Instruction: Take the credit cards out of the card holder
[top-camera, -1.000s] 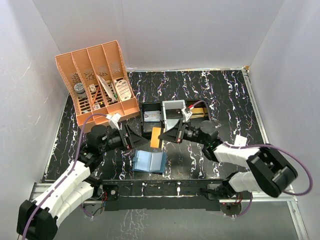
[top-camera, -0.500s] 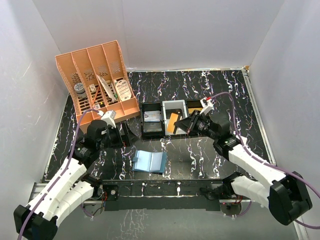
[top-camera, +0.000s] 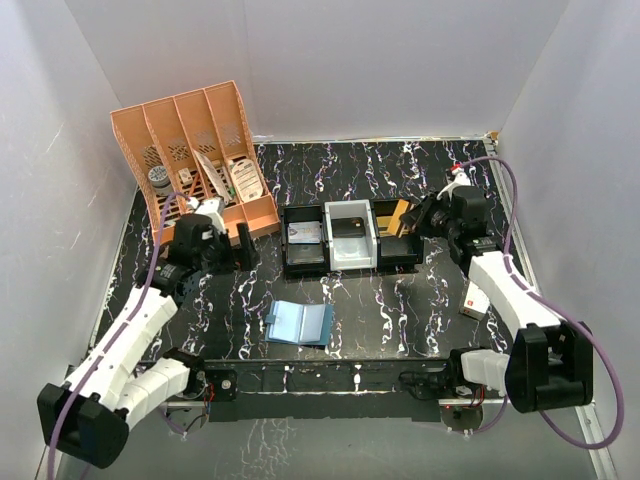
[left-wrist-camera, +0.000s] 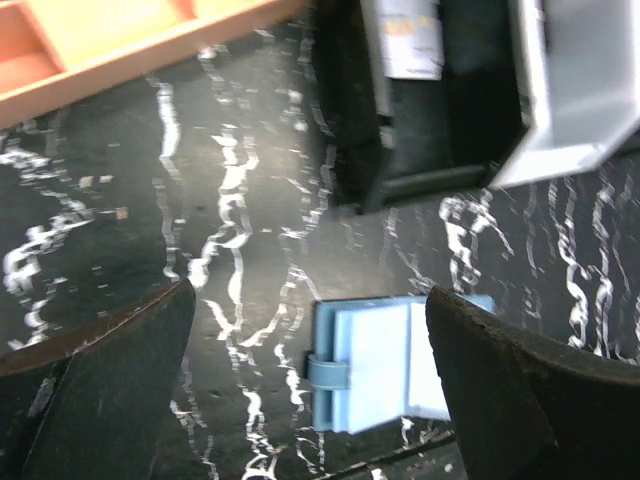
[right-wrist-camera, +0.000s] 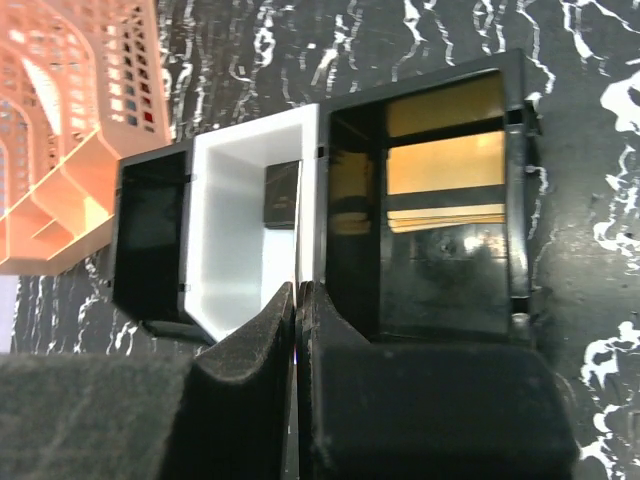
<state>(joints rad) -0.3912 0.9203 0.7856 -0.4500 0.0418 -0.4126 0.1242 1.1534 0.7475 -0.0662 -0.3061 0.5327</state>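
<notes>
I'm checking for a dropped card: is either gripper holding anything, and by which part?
A gold card is held between the right gripper's fingertips. The left gripper is open and empty; the right gripper is shut on the card.

My right tool (top-camera: 420, 218) no longer holds the gold card (right-wrist-camera: 445, 165) over the middle of the counter (top-camera: 400, 300). It has swung out to the right-hand black tray (right-wrist-camera: 517, 180), where it still holds the card, and its jaws are pressed together on it. My left tool (top-camera: 247, 248) has pulled back from the card holder (top-camera: 299, 323) toward the orange organizer (top-camera: 200, 150), its jaws a touch wider.
</notes>
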